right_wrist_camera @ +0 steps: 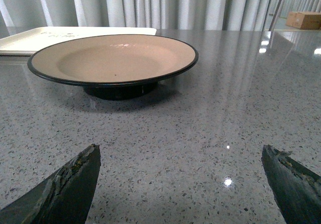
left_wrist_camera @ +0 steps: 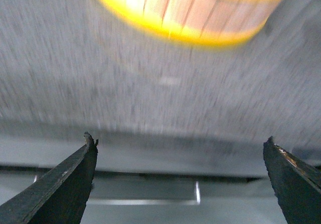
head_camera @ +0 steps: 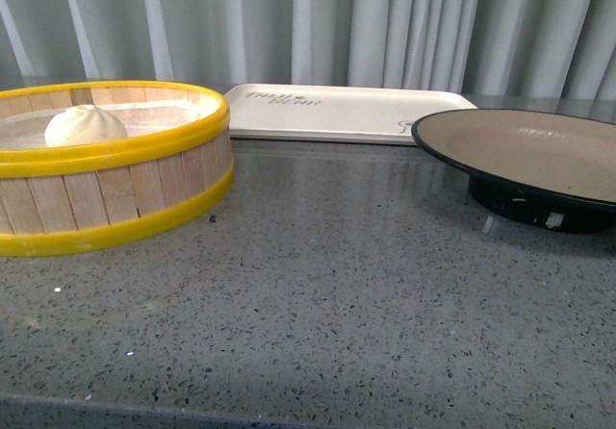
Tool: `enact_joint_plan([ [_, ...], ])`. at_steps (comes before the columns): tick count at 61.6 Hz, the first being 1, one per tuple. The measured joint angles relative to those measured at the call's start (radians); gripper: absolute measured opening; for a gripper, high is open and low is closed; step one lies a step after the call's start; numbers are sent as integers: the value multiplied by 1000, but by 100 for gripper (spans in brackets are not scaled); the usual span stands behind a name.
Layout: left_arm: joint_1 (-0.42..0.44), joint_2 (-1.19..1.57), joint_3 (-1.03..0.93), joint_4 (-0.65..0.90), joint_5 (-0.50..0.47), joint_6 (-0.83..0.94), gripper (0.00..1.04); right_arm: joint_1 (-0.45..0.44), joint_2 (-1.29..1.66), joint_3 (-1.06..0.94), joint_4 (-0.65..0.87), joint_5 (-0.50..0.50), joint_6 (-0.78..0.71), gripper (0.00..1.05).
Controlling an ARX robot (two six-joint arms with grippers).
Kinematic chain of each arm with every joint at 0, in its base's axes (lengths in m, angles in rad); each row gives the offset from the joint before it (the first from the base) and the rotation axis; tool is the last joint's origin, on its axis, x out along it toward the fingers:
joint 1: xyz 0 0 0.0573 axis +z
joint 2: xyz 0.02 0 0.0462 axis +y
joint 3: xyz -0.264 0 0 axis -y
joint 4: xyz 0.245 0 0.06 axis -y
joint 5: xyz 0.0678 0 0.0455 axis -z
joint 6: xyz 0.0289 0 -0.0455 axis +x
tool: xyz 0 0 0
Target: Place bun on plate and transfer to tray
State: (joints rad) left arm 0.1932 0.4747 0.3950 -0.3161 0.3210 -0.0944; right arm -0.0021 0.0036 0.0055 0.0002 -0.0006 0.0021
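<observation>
The surface (head_camera: 337, 285) looks like speckled grey stone, polished and reflective. The steamer basket (head_camera: 115, 193) is pale wooden slats bound by glossy yellow bands — plastic, by the look. The plate (head_camera: 539, 155) is matt beige inside, the tray (head_camera: 337, 112) smooth cream, the bun (head_camera: 85, 124) matt white.

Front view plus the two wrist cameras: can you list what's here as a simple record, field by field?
bun: sits inside the steamer basket, left side of the countertop
plate: empty, right side
tray: at the back, nothing visible on it
left gripper: open, holding nothing, faces the steamer basket
right gripper: open, holding nothing, faces the plate
</observation>
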Motion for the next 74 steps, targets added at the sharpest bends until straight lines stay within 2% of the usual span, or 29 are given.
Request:
enact_joint_plan([
  [6,58,97,122,110,26,-24,98,0,0,0,0,0,0,96],
  [12,47,216,231,198,-9,-24,98,0,0,0,0,0,0,96],
  [22,-132,460,431,240,-90,4,98,0,0,0,0,-1,0,96],
  [26,-224,566,531,213,-100,14,98,0,0,0,0,0,0,96],
  [34,-381,742,719,143,-192,68,98,0,0,0,0,0,0,96],
  [45,-493,895,821,86,-279,139,98,0,0,0,0,0,0,96],
  [57,-489,992,824,98,-367,177,98,0,0,0,0,0,0,96],
  [74,-436,1089,869,142,-408,181,98,0,0,0,0,0,0,96],
])
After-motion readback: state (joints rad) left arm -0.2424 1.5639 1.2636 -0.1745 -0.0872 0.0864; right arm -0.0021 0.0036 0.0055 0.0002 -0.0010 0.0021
